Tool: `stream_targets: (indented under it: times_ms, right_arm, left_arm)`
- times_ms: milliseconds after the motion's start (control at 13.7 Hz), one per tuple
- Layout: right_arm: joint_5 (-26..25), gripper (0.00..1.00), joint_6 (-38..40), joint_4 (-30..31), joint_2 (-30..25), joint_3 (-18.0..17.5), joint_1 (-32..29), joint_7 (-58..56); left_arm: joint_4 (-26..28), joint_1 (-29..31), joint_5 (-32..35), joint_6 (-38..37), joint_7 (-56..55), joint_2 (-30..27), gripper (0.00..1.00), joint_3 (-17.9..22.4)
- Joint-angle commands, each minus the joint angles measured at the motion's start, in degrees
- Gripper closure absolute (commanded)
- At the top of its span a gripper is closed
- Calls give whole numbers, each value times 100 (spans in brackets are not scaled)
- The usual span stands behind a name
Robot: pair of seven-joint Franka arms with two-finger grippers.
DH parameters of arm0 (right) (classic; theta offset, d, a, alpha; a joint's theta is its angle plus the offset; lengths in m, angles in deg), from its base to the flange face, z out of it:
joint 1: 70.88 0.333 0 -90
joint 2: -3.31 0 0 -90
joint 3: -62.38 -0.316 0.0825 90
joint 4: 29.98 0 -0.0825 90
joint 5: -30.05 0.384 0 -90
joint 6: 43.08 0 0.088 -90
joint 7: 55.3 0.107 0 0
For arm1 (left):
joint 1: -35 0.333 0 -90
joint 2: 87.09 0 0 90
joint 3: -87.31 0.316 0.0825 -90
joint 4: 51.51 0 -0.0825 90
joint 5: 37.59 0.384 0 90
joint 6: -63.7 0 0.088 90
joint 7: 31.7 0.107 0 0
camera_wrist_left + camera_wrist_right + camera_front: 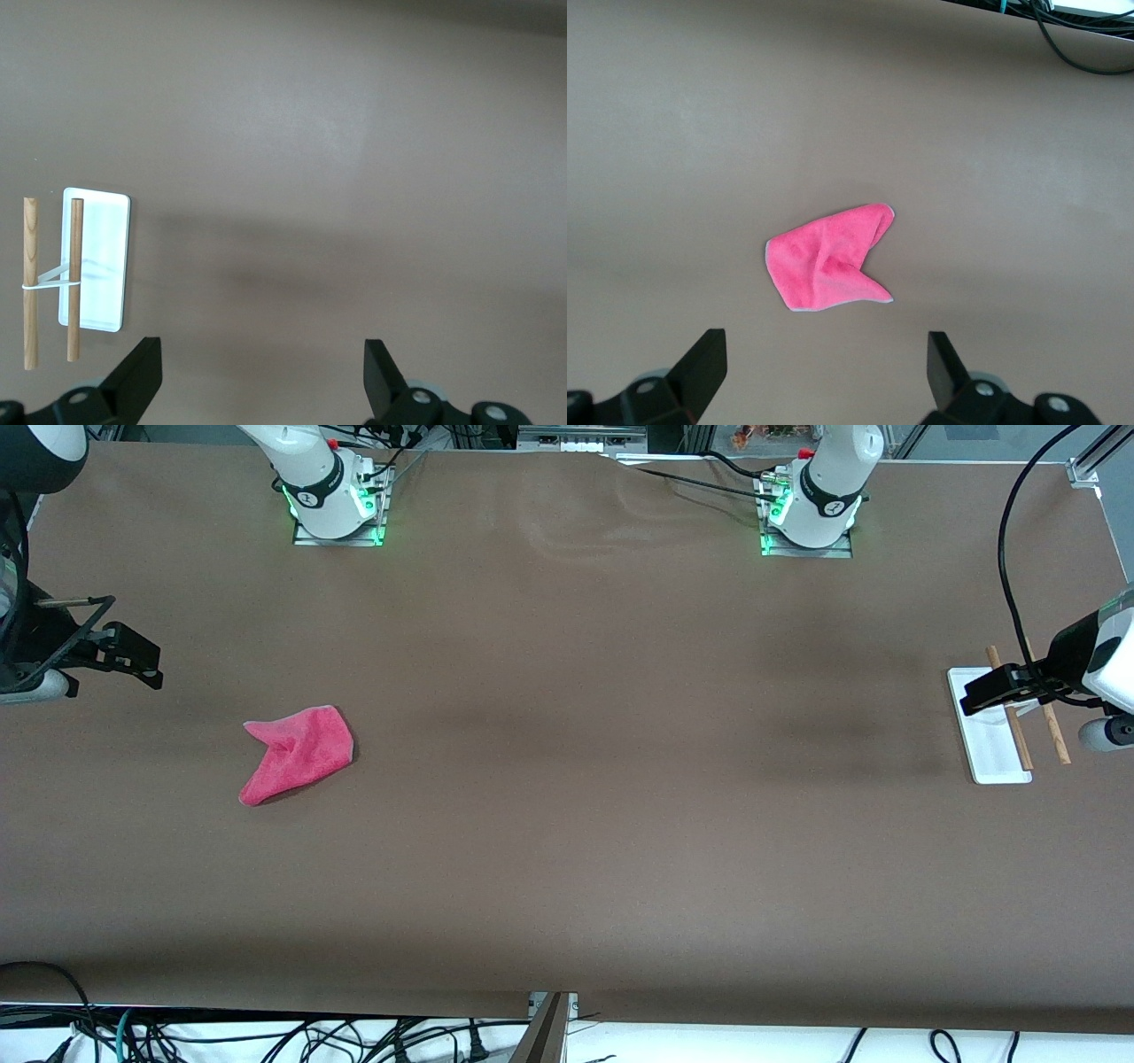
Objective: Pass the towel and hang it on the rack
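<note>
The pink-red towel (297,753) lies crumpled on the brown table toward the right arm's end. It also shows in the right wrist view (828,261). My right gripper (151,666) is open and empty in the air near the towel, apart from it; its wrist view (826,367) shows bare table between the fingers. The rack (990,740), a white base with two wooden rods (1054,731), stands toward the left arm's end. My left gripper (974,695) is open and empty, up in the air by the rack. In the left wrist view (263,372) the rack (93,257) lies off to one side of the fingers.
The brown table (567,779) stretches wide and bare between towel and rack. The two arm bases (332,500) (811,509) stand along the edge farthest from the front camera. Cables hang below the edge nearest the front camera (266,1036).
</note>
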Motion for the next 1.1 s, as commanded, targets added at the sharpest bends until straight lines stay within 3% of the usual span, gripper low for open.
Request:
stream_targets:
  times_ms: [0,1024]
  right_arm:
    - [-7,0,38,-123,36,-16,-14,51]
    - [-7,0,29,-123,36,-7,-32,-1]
  left_arm:
    - [-43,26,49,-76,5,-32,0,-14]
    - [-43,26,49,-76,5,-32,0,-14]
